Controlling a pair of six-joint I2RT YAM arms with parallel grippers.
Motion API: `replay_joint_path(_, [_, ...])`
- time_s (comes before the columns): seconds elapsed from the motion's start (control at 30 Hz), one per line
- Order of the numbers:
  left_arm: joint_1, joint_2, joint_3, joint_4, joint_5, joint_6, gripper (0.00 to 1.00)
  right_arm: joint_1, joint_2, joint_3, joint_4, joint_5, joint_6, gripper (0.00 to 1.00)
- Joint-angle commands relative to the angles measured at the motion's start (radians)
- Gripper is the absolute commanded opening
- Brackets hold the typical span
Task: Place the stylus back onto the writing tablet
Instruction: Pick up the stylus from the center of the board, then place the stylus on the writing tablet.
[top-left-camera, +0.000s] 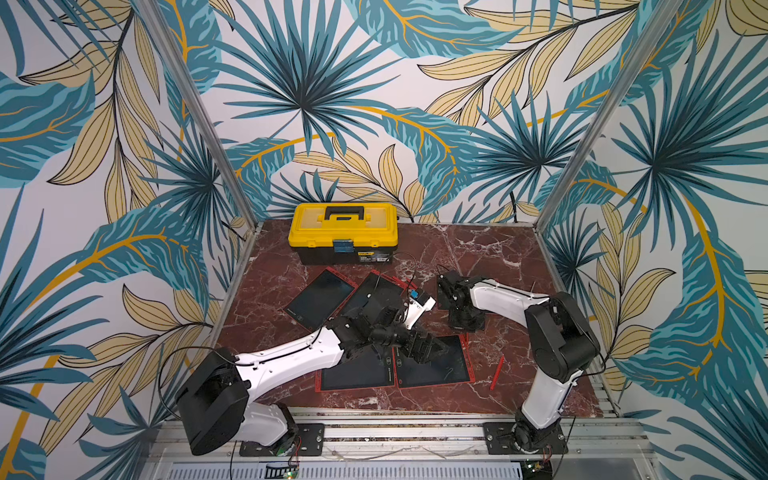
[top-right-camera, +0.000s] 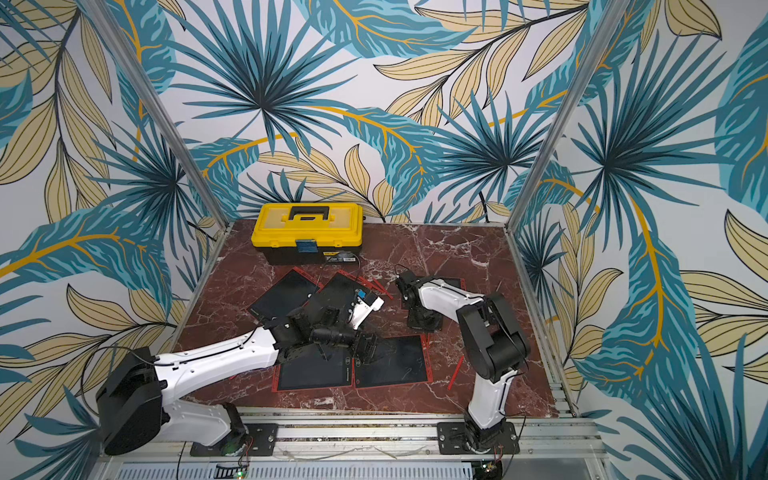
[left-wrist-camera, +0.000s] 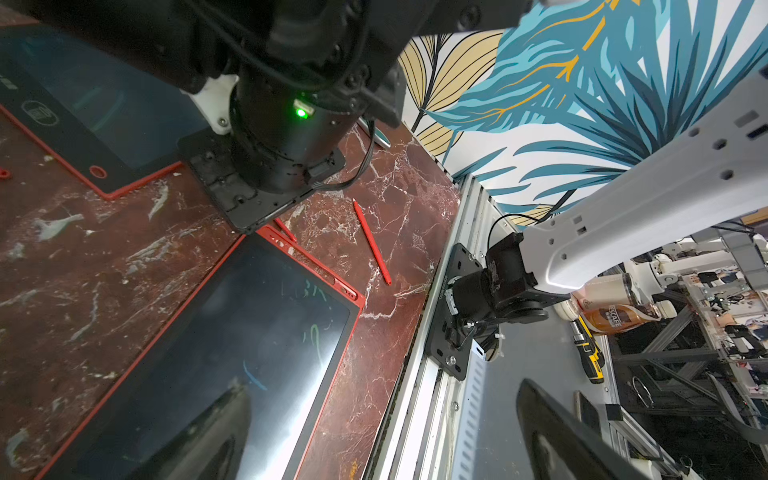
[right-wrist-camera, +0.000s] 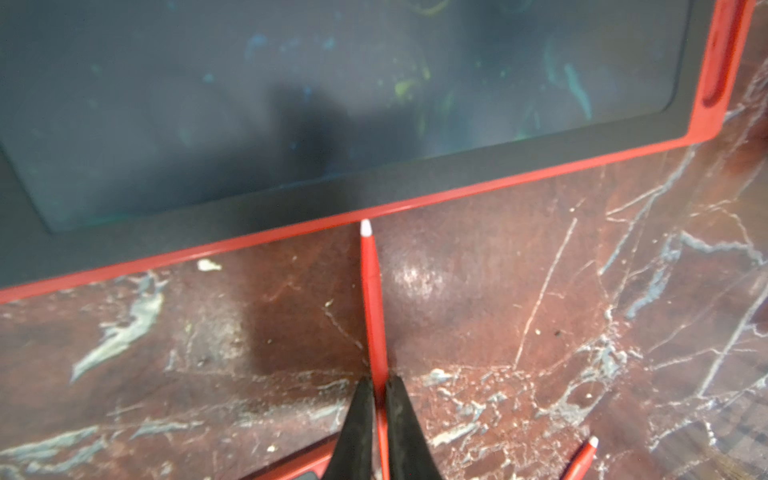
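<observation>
A two-armed robot works at a dark red marble table (top-left-camera: 498, 257) inside a booth papered with blue and yellow leaves.

In its wrist camera view, the right gripper (right-wrist-camera: 380, 386) is pinched tight on a slim red stylus (right-wrist-camera: 371, 299). Its two black fingers (right-wrist-camera: 358, 415) press the shaft from either side. The stylus points away from the gripper. Its white tip lies just short of the red rim of a writing tablet (right-wrist-camera: 415, 187), over bare marble rather than over the tablet (whether the tip touches the table cannot be told). The tablet has a dark screen with faint blue and yellow-green scribbles. A long recess runs in the red frame along one short side. Another red stylus (right-wrist-camera: 582, 457) shows at the edge of that view, apart from the held one.

In both top views the right arm reaches toward the middle of the table with its gripper pointing down, and the held stylus is hidden there. The left gripper (top-left-camera: 428, 351) hangs with its jaws spread wide and empty above the near tablets (top-left-camera: 436, 370), which lie side by side at the front edge. A loose red stylus (top-left-camera: 497, 372) lies on the marble just to the right of them. A yellow toolbox (top-left-camera: 344, 232) stands shut at the back.
</observation>
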Motion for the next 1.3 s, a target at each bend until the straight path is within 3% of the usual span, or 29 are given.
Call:
replay_joint_path(0.0, [0.002,-0.028,0.02,0.005,-0.008,0.01,1.0,0.007,0.041,-0.002,0.008,-0.049,0.006,0.09])
replay_joint_path(0.33, [0.002,-0.035,0.015,0.005,-0.014,0.007,1.0,0.007,0.011,0.003,-0.017,-0.002,-0.026,0.05])
replay_joint_path(0.67, [0.004,-0.062,0.012,-0.036,-0.032,0.024,1.0,0.007,-0.115,-0.053,0.019,-0.026,-0.181,0.05])
replay_joint_path(1.27, [0.005,-0.144,-0.005,-0.179,-0.057,0.066,1.0,0.033,-0.416,-0.262,0.037,-0.248,-0.28,0.04])
